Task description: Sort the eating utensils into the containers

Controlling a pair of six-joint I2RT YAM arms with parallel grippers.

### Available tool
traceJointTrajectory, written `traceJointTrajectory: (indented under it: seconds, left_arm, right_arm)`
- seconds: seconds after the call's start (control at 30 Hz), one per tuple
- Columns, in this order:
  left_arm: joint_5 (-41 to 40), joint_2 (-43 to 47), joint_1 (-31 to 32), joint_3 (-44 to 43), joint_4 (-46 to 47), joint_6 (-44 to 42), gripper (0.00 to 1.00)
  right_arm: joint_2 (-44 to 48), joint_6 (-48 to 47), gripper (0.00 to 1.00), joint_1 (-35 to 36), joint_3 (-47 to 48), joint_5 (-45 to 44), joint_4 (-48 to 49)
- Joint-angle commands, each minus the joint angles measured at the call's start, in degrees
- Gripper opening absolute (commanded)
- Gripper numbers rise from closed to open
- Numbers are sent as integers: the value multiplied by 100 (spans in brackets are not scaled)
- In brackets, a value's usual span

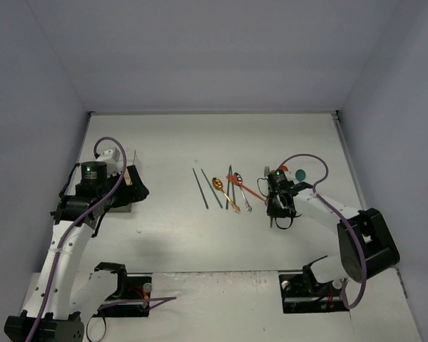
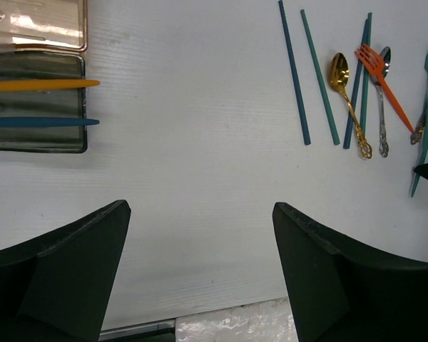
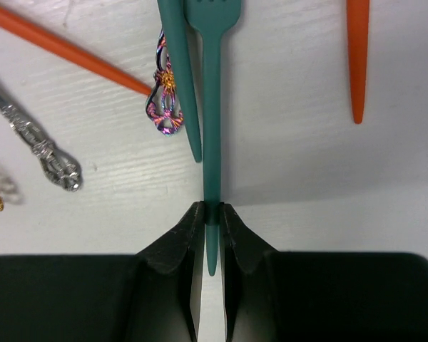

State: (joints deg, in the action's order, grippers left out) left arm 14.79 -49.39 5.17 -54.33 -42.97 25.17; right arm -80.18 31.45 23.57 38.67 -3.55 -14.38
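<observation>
Sorting has barely begun, judging by how things lie. The container (image 2: 36,139) sits near the left edge of the desk (image 1: 171,235). One of its compartments holds an orange utensil (image 2: 43,85) and a blue utensil (image 2: 43,122), lying parallel and apart. Its neighbouring compartment looks empty, as far as the left wrist view shows.

Most of the utensils remain in a loose row across the middle of the desk, toward the far edge. These include two teal chopsticks (image 2: 294,71), a gold spoon (image 2: 346,92), an orange fork (image 2: 385,89) and a silver spoon (image 2: 381,107). A teal spoon (image 1: 299,173) lies further toward the right edge.

The right gripper (image 3: 212,214) is pressed together on the handle end of a teal fork (image 3: 212,128), which lies flat on the desk with its tines pointing away. A second teal handle (image 3: 180,78) lies just beside it, close enough that it might be dragged along. An iridescent ornate handle (image 3: 164,100) lies just beyond that.

The left gripper (image 2: 200,208) is spread wide and holds nothing, hovering over the desk near the container.

A broad stretch of bare desk lies between the container and the utensil row, leaving room to carry pieces across. The container sits tight against the left edge under the left arm, so the approach there is probably the cramped part.
</observation>
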Motion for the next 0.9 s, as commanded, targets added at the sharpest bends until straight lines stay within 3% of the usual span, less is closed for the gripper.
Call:
traceJointTrajectory:
  seconds: [0.0,0.37,0.5,0.7,0.87]
  left_arm:
    - [225,-35,81,-411,385,241,79]
    - [606,-136,573,-591,911,1021,79]
    - [209,-337,1344,-713,1352,1415,79]
    - [-697,-1159,2991,-1102,2115,1905,79]
    - [-1178,-1732,3704,-1315,2829,2274,79]
  right_arm:
    - [502,-69,0,147,114,161,-205]
    - [1505,-304,0,928,956,-198,-330]
    - [1643,-638,0,1384,1527,-32,-322]
    - [1590,-1156,0,2189,2259,373,-229]
    - [1550,-1215,0,2537,2581,715,-77]
